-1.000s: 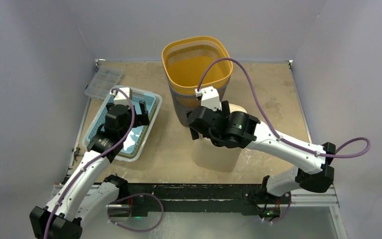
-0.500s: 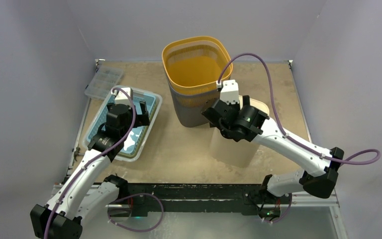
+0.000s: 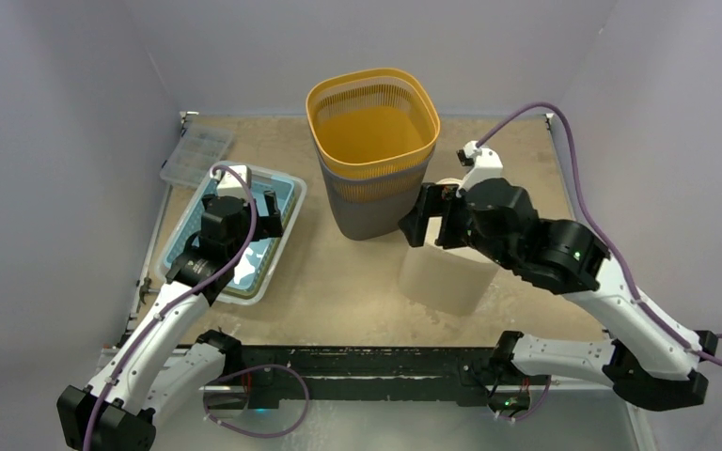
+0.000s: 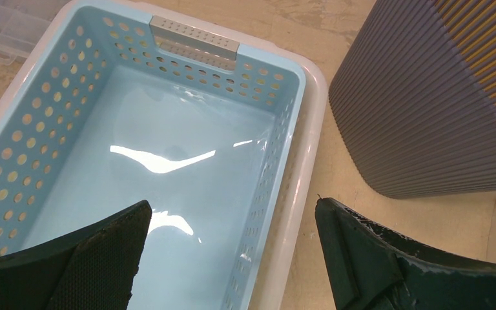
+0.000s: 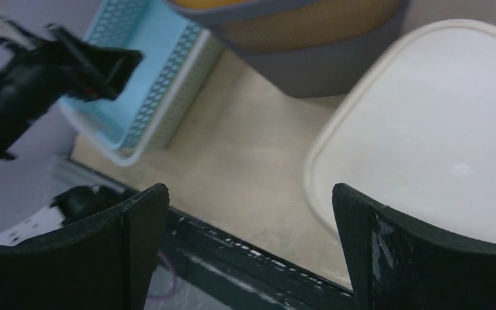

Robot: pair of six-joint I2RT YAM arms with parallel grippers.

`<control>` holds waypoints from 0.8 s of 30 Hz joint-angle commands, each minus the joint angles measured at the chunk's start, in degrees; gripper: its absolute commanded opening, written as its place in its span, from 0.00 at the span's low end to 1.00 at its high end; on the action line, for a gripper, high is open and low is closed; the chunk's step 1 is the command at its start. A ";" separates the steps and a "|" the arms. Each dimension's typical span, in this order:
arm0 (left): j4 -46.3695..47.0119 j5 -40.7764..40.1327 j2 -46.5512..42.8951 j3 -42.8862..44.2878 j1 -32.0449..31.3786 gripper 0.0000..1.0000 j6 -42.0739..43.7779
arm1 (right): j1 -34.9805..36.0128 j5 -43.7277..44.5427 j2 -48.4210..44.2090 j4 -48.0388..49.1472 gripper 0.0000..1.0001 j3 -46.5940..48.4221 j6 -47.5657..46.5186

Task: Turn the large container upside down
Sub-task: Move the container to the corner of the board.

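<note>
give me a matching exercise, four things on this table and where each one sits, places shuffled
Things:
1. cream container
2. orange basket
3. blue basket
4. clear box

Places:
A. far left corner
B. below the left gripper
C. centre back
D. right of centre, below the right gripper

Pairs: 1-D, 2-C, 3-B, 4-A

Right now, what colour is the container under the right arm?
Cream-white container; right wrist view shows it best.
</note>
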 commanded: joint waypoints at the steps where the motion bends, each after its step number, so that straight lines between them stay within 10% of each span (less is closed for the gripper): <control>1: 0.92 0.10 -0.33 2.47 0.36 0.97 0.69 | 0.13 -22.31 -1.34 8.36 0.99 -4.25 0.15; 9: 0.91 0.05 -0.48 2.51 0.41 0.97 0.69 | 0.94 -27.39 -2.32 6.60 0.98 -13.76 0.65; 16: 0.88 -0.03 -0.26 2.47 0.40 0.97 0.69 | 0.86 -3.06 1.84 -13.05 0.99 -10.78 12.89; 24: 0.65 0.29 0.02 2.57 0.34 0.96 0.73 | -3.65 7.55 2.21 -13.39 0.99 -10.97 15.38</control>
